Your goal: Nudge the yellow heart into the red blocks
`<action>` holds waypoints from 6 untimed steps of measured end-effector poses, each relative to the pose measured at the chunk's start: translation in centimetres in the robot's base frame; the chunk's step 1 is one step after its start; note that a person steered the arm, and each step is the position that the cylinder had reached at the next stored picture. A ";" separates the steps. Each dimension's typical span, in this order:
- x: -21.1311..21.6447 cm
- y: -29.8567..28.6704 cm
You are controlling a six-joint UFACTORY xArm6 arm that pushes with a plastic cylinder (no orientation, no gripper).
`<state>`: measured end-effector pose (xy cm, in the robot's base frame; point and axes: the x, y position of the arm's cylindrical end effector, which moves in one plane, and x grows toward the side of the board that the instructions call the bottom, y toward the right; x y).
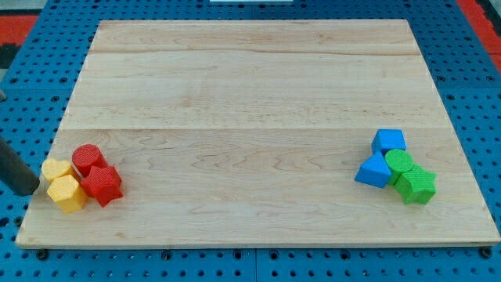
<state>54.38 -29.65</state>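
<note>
The rod's tip [30,190] sits at the view's left edge of the board [258,86], just beside the yellow heart [55,169] and apparently touching or nearly touching its left side; contact cannot be confirmed. No gripper on this arm: a bare rod, holding nothing. The heart lies at the board's lower-left corner, already against the red cylinder [88,158] on its right, with a yellow hexagon [67,193] just below it and a red star [102,185] right of that. Judgement: the nudge looks nearly complete; any remaining push should be short and rightward through the heart's middle, so it neither spins off nor drags the hexagon along. Heart: small, pale yellow, rounded lobes, flat top, light enough to slide easily. Blue and green blocks [395,168] sit well apart at the view's right, not involved.
</note>
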 end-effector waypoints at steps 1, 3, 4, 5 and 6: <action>-1.2 0.0; -1.2 1.9; -1.4 0.5; -3.4 0.6; -3.4 3.3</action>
